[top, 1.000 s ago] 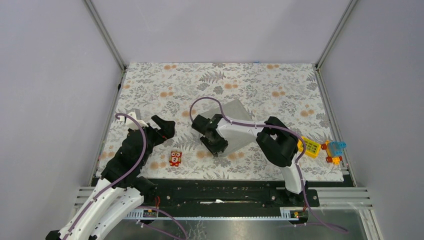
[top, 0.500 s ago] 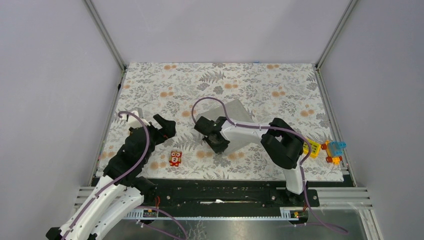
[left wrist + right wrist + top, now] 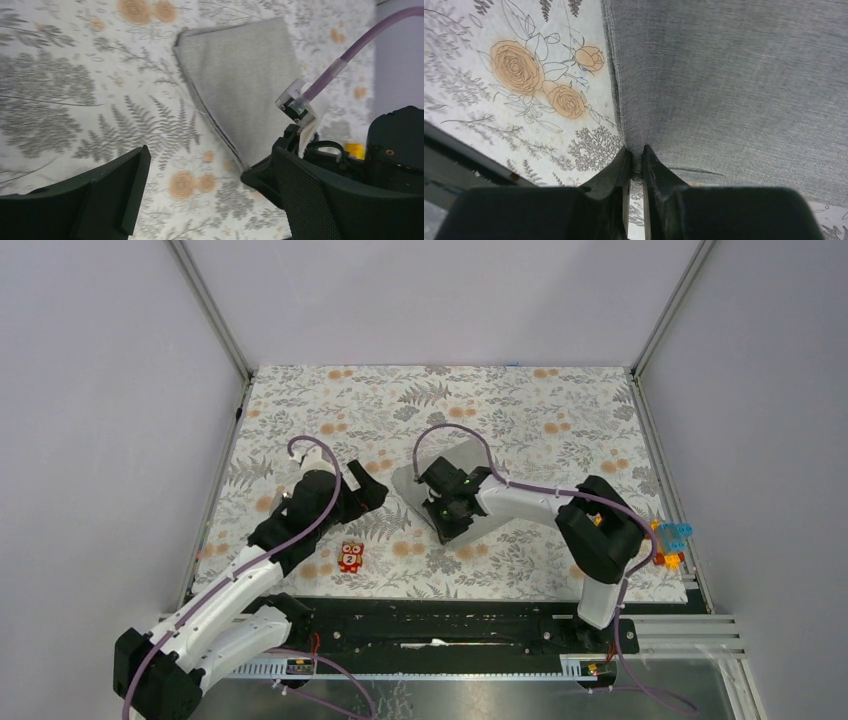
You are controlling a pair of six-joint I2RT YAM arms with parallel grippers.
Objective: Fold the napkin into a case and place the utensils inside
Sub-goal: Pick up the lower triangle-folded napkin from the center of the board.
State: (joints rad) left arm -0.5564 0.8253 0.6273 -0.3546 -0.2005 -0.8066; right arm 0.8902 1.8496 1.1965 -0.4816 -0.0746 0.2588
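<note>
The napkin (image 3: 468, 456) lies on the table cover (image 3: 560, 410), near its middle. The small toy figure (image 3: 350, 557) lies at 8 o'clock from it, the block toys (image 3: 668, 540) at 4 o'clock.

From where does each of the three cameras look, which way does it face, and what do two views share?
Top external: fixed above and behind the bases, looking down on the table cover; both arms show, left gripper open, right gripper at the napkin.
Left wrist: low over the cover, facing the napkin; its own spread fingers frame the view.
Right wrist: close above the cloth, looking along its own fingers, shut on the napkin's edge.
Shared: both wrist views show that napkin edge.
</note>
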